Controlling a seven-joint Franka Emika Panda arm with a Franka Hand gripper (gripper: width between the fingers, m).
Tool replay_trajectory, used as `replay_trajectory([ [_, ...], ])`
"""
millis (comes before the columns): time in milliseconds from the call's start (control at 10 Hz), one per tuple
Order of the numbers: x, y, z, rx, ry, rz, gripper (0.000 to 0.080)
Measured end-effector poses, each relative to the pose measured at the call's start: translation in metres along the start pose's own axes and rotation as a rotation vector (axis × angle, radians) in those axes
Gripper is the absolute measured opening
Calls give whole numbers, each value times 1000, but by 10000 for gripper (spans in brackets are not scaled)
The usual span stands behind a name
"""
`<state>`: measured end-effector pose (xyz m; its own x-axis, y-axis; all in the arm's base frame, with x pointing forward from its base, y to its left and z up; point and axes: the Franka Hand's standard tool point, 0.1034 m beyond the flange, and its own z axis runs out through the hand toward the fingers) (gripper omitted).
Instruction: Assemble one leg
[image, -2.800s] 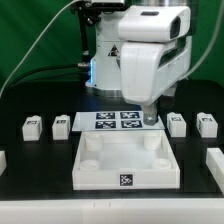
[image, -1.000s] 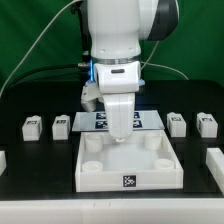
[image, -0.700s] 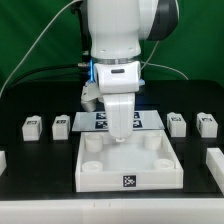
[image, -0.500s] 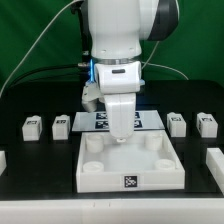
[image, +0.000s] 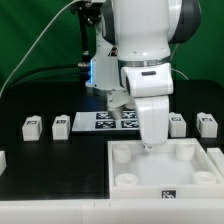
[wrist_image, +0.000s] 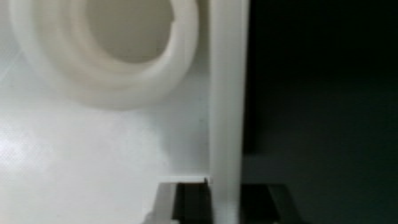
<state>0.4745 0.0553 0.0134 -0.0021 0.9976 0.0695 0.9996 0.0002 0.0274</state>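
Reaching down over the middle of the bench (image: 50, 170), the arm (image: 145, 45) is the largest item in the exterior view. Its gripper (image: 150, 143) meets the rear wall of the panel (image: 150, 192). In the wrist view, 2 dark fingertips sit against either side of that thin white wall, so the gripper is judged to be clenched on the panel, not on a leg.

The panel lies at the bench's front corner on the exterior view's right. It has round sockets (image: 127, 180) at its corners, and every visible socket is bare. The marker board (image: 108, 120) lies flat behind it, toward the far edge.

The legs sit in 1 row level with the marker board. Leg (image: 33, 126) and leg (image: 60, 125) lie between the board and the edge on the exterior view's left. Leg (image: 178, 123) and leg (image: 207, 124) lie toward the edge on the exterior view's right. All 4 rest on the bench, well apart from the sockets.

Handling, as a judgement: each leg is light, rigid plastic with smooth faces that may slip or twist under an off-centre pinch. Grip across 2 flat opposite sides at mid-body, leaving the insertion end free.

Appearance: each is a small white block carrying 1 black-and-white square tag on the top face.
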Motion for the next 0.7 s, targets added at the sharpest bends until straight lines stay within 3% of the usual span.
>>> replay_trajectory([
  [400, 3, 13, 0, -15, 5, 35, 58],
  [700, 3, 14, 0, -16, 5, 46, 58],
])
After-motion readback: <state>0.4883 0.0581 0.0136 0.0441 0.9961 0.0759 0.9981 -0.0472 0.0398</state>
